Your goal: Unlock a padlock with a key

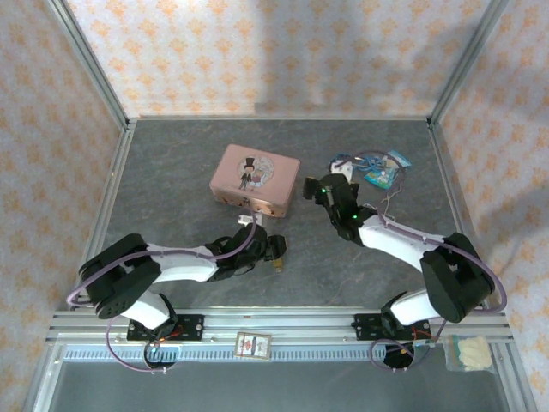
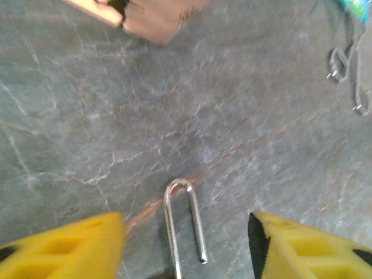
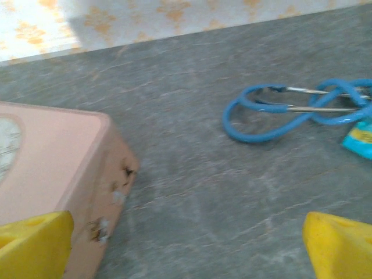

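Note:
The padlock's thin silvery shackle (image 2: 183, 221) lies on the grey table between my left gripper's (image 2: 186, 232) yellow fingers (image 2: 75, 244), which stand open around it. One shackle leg ends free; the body is cut off at the frame's bottom edge. From above, the brass padlock (image 1: 279, 264) sits just below the left gripper (image 1: 274, 249). A small whitish bit (image 1: 247, 221), part of my left gripper, shows by the pink tin's front edge. My right gripper (image 3: 189, 232) is open over bare table, right of the tin (image 3: 52, 168).
The pink tin (image 1: 255, 178) stands mid-table. A blue cord (image 3: 279, 113) with metal rings and a teal packet (image 3: 360, 139) lies at the back right (image 1: 377, 167). Metal frame rails border the table (image 1: 171, 172).

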Controlling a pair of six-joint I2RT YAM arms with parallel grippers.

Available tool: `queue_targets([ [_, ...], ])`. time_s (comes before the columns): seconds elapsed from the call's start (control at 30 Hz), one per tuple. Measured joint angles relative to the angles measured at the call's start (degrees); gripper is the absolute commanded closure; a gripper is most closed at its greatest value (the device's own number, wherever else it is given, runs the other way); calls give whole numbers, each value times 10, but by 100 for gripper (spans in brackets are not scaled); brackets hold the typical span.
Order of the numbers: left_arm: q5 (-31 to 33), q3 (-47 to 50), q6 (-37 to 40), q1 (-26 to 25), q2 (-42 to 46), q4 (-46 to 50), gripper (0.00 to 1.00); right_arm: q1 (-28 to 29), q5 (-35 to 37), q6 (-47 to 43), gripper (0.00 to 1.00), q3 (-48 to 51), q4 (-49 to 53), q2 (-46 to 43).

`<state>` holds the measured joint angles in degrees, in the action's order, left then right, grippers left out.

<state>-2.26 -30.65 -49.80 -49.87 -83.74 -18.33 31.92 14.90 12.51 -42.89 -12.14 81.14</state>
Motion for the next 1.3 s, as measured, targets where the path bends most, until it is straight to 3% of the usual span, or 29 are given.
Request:
queue_targets([
  [0.13,71,-15,46,17,80,40,16,-61,6,-33,0,23,-32,-2],
  [0.3,179,-26,128,107,179,52,3,-156,10,-60,0,90,-110,-10],
  [0.43,252,-16,187,191,219,27,1,-225,10,-67,0,124,-167,-10],
  [0.6,308,14,262,286,228,-6,1,-262,3,-101,0,168,-289,22],
  [0.77,344,48,312,364,212,-48,1,-289,-29,-108,0,227,-379,51],
  [1.0,368,118,375,394,141,-165,1,-290,-57,-115,0,309,-533,60],
  [1.2,328,186,434,420,72,-350,1,-290,-60,-118,0,311,-576,61],
  [1.3,284,236,457,436,24,-505,0,-290,-60,-118,0,311,-578,61],
])
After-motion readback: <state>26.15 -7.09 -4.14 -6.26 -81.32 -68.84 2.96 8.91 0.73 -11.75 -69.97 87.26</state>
